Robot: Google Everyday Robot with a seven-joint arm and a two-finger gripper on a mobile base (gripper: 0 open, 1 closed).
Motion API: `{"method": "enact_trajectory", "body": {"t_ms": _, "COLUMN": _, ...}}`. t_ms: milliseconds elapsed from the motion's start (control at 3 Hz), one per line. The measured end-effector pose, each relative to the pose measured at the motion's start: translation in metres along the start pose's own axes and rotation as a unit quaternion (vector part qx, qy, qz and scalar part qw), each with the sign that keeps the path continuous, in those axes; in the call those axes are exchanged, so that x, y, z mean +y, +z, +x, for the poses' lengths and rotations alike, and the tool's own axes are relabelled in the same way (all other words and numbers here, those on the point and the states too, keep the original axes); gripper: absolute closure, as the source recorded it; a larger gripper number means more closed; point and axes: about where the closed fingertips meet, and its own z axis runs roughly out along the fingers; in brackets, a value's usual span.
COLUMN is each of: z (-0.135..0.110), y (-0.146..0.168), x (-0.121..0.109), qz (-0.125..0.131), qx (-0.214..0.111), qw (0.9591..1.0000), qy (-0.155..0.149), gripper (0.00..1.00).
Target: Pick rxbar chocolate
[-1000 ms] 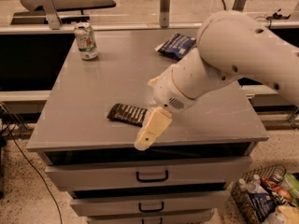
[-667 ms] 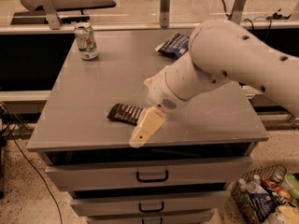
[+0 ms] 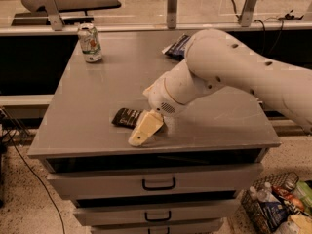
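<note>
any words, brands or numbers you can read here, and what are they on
None can be read.
rxbar chocolate: pale marks on the dark wrapper, too blurred to read.
drink can: green print, too blurred to read.
blue chip bag: no legible print.
gripper: no marking visible; it is at the bar's right end.

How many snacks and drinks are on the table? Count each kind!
snack bar: 1
chip bag: 1
drink can: 1
Total: 3
The gripper is near the front edge of the table, at the snack bar's right end.
</note>
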Motion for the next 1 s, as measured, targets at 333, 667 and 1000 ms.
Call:
{"method": "enact_trajectory", "body": {"t_ms": 333, "z": 0.0010, "y": 0.0049, "x": -0.0084, "qz": -0.001, "qx": 0.002, "qw": 1.0000, "qy": 0.008, "gripper": 0.39}}
{"method": "enact_trajectory", "body": {"t_ms": 667, "z": 0.0008, "y": 0.0021, "x": -0.0160, "qz": 0.000, "qx": 0.003, "qw": 0.9999, "qy": 0.014, "gripper": 0.64}}
{"method": "enact_trajectory", "body": {"t_ms": 1000, "z": 0.0005, "y": 0.0003, "x": -0.0159, "qz": -0.001, "qx": 0.002, "qw": 0.9999, "qy": 0.015, "gripper": 0.85}}
